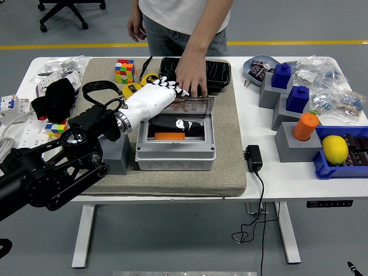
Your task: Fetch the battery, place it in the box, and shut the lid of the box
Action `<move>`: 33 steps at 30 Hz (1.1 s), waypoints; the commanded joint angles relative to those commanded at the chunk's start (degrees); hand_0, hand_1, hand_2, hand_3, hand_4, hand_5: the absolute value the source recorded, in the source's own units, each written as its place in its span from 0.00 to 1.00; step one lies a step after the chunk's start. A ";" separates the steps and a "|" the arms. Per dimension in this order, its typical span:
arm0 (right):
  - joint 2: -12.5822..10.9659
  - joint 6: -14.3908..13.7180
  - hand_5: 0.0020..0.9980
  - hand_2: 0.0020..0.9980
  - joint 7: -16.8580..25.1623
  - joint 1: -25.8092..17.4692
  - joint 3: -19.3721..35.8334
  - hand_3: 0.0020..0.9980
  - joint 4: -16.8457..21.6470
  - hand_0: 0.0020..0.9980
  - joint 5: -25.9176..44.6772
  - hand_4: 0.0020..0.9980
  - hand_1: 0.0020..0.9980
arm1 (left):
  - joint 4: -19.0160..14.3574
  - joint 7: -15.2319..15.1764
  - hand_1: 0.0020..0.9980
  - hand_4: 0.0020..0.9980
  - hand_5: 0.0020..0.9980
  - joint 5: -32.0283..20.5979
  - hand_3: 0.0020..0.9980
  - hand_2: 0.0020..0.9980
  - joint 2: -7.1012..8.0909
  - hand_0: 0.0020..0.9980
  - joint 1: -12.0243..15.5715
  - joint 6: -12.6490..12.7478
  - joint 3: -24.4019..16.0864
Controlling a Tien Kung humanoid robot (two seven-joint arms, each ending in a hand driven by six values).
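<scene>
Reaching hand: left hand (164, 95), white-shelled on a black arm entering from 8 o'clock, lies over the back of the box (175, 138)
Fingers: extended and loose, grasping nothing; fingertips (183, 91) rest at the top edge of the lid (187, 106)
Right hand: not in the head view
Lid: smoky clear flap hinged at the box's 12 o'clock edge, tilted partway down over the opening
Battery: orange battery (169, 136) lies flat inside the grey box, toward the 9 o'clock side of the cavity
Person: stands at 12 o'clock; one hand (191, 77) presses down just behind the lid, touching the mat (230, 155)
Box seat: on the tan mat, mid-table
Neighbours: grey block (118, 155) at the box's 9 o'clock; Rubik's cube (125, 70) at 11 o'clock; black tray (218, 72) at 12 o'clock; black adapter (253, 156) at 3 o'clock
</scene>
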 joint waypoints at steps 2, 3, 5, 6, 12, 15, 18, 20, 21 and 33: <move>-0.01 0.01 1.00 0.83 0.02 -0.02 -0.05 0.81 0.00 0.93 0.11 1.00 0.88 | -1.08 0.21 0.93 1.00 1.00 -0.13 0.78 0.83 0.40 1.00 0.20 -0.12 0.66; -0.02 0.02 1.00 0.83 0.05 -0.02 -0.07 0.81 0.00 0.93 0.15 1.00 0.88 | -1.88 0.50 0.93 1.00 1.00 -0.27 0.78 0.83 0.73 1.00 0.39 -0.38 1.22; -0.02 0.02 1.00 0.83 0.07 -0.01 0.01 0.81 0.00 0.93 0.07 1.00 0.88 | -3.08 0.99 0.93 1.00 1.00 -0.36 0.78 0.83 1.22 1.00 0.72 -0.96 2.09; -0.02 0.03 1.00 0.83 0.08 -0.03 0.00 0.81 0.00 0.93 0.07 1.00 0.88 | -3.70 1.18 0.91 1.00 1.00 -0.44 0.78 0.82 1.49 1.00 0.93 -1.19 2.60; 0.00 0.04 1.00 0.83 0.09 -0.21 0.05 0.81 0.00 0.93 0.02 1.00 0.88 | -6.35 1.75 0.90 1.00 1.00 -1.36 0.77 0.82 2.84 1.00 2.52 -2.00 6.55; 0.04 0.02 1.00 0.83 0.10 -0.26 0.06 0.81 0.00 0.93 0.01 1.00 0.88 | -7.26 1.54 0.90 1.00 1.00 -1.19 0.77 0.82 3.12 1.00 3.39 -1.66 7.45; 0.06 -0.02 1.00 0.83 0.13 -0.22 0.03 0.81 0.00 0.93 0.01 1.00 0.88 | -8.53 1.17 0.89 1.00 1.00 -0.34 0.78 0.82 3.28 1.00 4.15 -1.01 6.67; 0.09 -0.03 1.00 0.83 0.15 -0.21 0.01 0.81 0.00 0.93 0.08 1.00 0.88 | -9.88 0.25 0.89 1.00 1.00 0.34 0.78 0.82 3.12 1.00 4.94 0.38 4.24; 0.10 -0.04 1.00 0.83 0.14 -0.23 0.05 0.81 0.00 0.93 0.03 1.00 0.88 | -10.39 -0.19 0.89 1.00 1.00 0.36 0.78 0.82 3.00 1.00 5.32 0.89 3.26; 0.62 0.02 1.00 0.83 0.18 -0.92 0.31 0.81 0.00 0.93 0.03 1.00 0.88 | -13.61 -11.70 0.88 1.00 1.00 -22.32 0.78 0.82 -4.87 0.89 19.79 2.15 -22.64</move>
